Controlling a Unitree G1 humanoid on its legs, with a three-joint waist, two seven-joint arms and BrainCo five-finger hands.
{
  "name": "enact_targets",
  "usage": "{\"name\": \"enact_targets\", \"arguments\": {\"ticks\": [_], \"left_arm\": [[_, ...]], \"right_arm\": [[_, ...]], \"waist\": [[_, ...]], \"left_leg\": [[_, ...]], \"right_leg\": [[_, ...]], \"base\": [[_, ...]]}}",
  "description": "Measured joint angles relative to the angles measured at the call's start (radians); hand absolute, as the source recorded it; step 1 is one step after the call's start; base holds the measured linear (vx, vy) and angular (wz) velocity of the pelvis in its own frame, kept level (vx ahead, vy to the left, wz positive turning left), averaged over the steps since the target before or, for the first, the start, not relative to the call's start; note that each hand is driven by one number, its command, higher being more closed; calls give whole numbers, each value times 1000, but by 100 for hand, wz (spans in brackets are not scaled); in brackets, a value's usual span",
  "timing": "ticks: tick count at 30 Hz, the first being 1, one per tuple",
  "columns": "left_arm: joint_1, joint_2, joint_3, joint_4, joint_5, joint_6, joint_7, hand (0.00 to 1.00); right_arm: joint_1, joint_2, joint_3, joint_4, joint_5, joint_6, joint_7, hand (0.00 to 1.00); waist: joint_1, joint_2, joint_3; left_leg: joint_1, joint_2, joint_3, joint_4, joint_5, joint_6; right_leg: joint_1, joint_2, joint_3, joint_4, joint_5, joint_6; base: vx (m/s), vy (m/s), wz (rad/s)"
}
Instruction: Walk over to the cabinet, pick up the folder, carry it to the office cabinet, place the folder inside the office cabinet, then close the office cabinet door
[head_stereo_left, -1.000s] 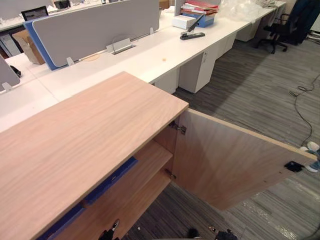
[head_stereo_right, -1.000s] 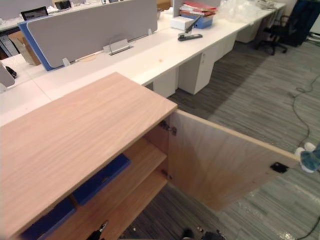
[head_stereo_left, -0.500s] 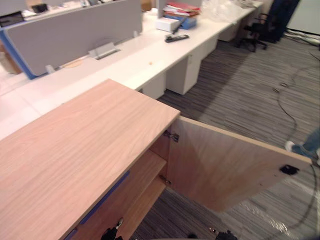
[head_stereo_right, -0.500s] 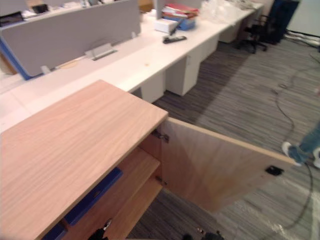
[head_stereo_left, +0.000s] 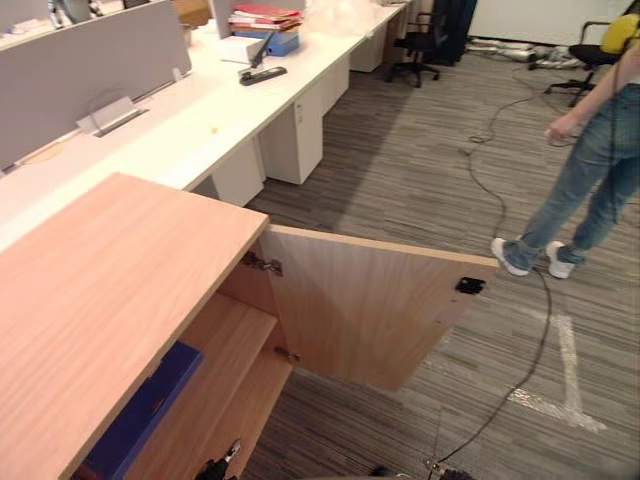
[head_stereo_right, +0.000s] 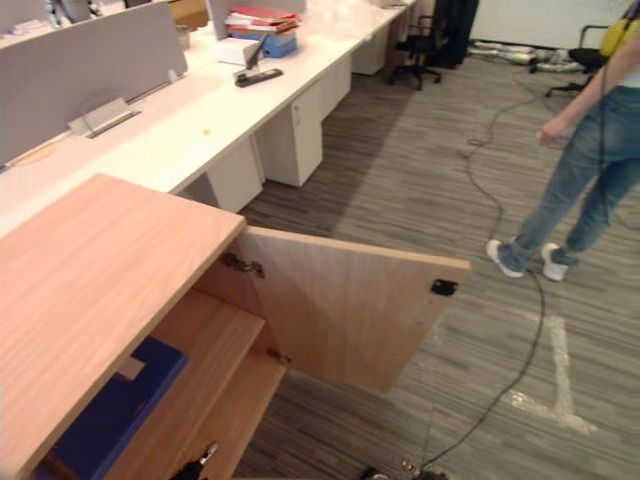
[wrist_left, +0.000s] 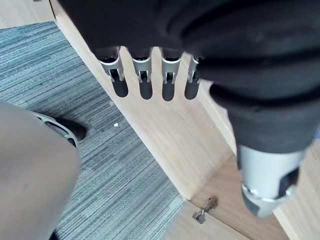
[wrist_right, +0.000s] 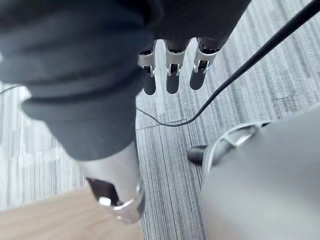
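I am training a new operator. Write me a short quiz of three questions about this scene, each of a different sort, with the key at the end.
1. True or false: the cabinet door is shut.
2. Multiple choice: where does the blue folder lie? A) on the white desk; B) on a shelf inside the cabinet; C) on the carpet.
3. Fill in the gap: the left hand and the right hand both hold ____.

Key: 1 false, the door stands wide open; 2 B; 3 nothing, both hang open and empty.
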Motion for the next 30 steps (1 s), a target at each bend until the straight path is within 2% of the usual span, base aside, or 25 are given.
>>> {"name": "enact_targets", "arguments": {"ticks": [4, 8, 13, 16, 21, 26, 30], "left_arm": [[10, 27, -32, 1, -4, 2, 0, 0], [33, 44, -70, 2, -3, 4, 0, 0], [60, 61, -96, 4, 2, 13, 0, 0], [61, 68, -114, 3, 5, 14, 0, 0], [53, 93, -141, 2, 0, 13, 0, 0], [53, 105, -157, 1, -32, 11, 0, 0], [54, 105, -159, 1, -51, 11, 0, 0]], "right_arm": [[-3, 10, -36, 1, 1, 3, 0, 0], [-7, 13, -38, -1, 5, 3, 0, 0], [-37, -1, -16, -73, 75, 1, -14, 0], [-102, -56, -9, -127, 112, -5, -28, 0], [-278, -216, 17, -161, 159, -23, -67, 0], [-449, -338, 26, -132, 231, -51, -94, 0], [-529, -384, 53, -64, 242, -52, -95, 0]], "waist": [[0, -8, 6], [-3, -13, 14], [2, -16, 16], [-1, -8, 11], [-11, 8, 26], [-13, 49, 49], [-11, 68, 57]], "left_leg": [[2, -20, 2, -17, 1, -4], [13, -26, 1, -26, -12, -17], [16, -27, 19, -19, -32, -18], [4, -27, 26, -19, -33, -19], [-20, -29, 16, -5, -34, -22], [-37, -40, 6, 18, -34, -22], [-43, -48, -17, 28, -34, -23]], "right_leg": [[44, 16, 16, -148, 98, 1], [46, 12, 26, -148, 111, 5], [39, 15, 54, -149, 117, 3], [20, 19, 66, -149, 119, 1], [0, 22, 69, -147, 129, -6], [-3, 9, 68, -142, 129, -5], [-1, 3, 66, -142, 131, -3]], "base": [[-73, 13, -12], [-74, 55, -5], [-68, 19, -15], [-15, -3, -10], [29, 8, -2], [35, 18, 2], [18, 12, 4]]}}
